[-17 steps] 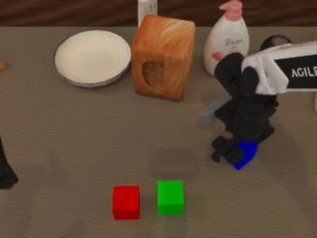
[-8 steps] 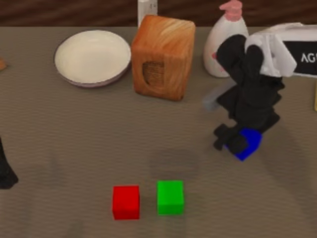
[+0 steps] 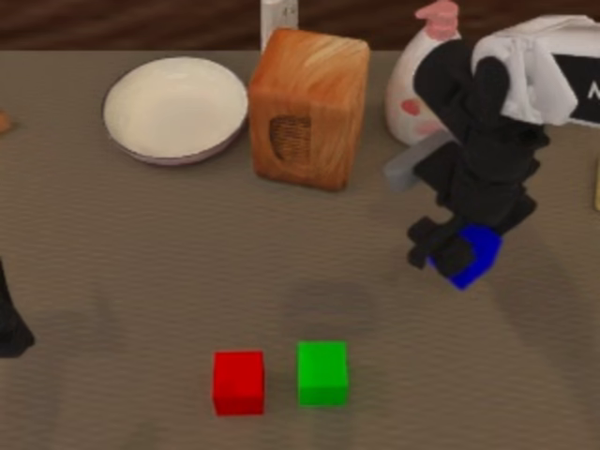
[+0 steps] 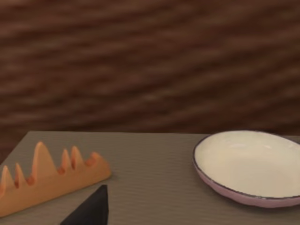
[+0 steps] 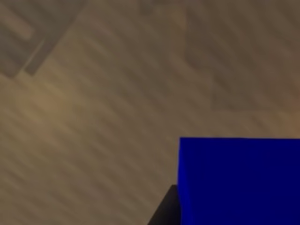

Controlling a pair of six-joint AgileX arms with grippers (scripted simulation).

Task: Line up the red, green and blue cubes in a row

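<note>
The red cube (image 3: pixel 238 382) and the green cube (image 3: pixel 322 372) sit side by side near the table's front edge, a small gap between them. To the right and farther back, the blue cube (image 3: pixel 478 255) is held above the table with my right gripper (image 3: pixel 457 253) shut on it. In the right wrist view the blue cube (image 5: pixel 239 180) fills the corner, with one dark finger (image 5: pixel 166 211) against its side. My left gripper (image 3: pixel 9 328) is parked at the table's left edge; a single dark fingertip (image 4: pixel 91 211) shows far off centre in the left wrist view, with nothing held.
A big brown wooden block (image 3: pixel 307 108) stands at the back centre, a white plate (image 3: pixel 175 108) to its left and a lotion bottle (image 3: pixel 417 89) to its right, behind the right arm. An orange toothed rack (image 4: pixel 47 180) lies at the far left.
My right gripper has risen and drifted towards the back and a little right, carrying the blue cube. The red and green cubes and the left arm have not moved.
</note>
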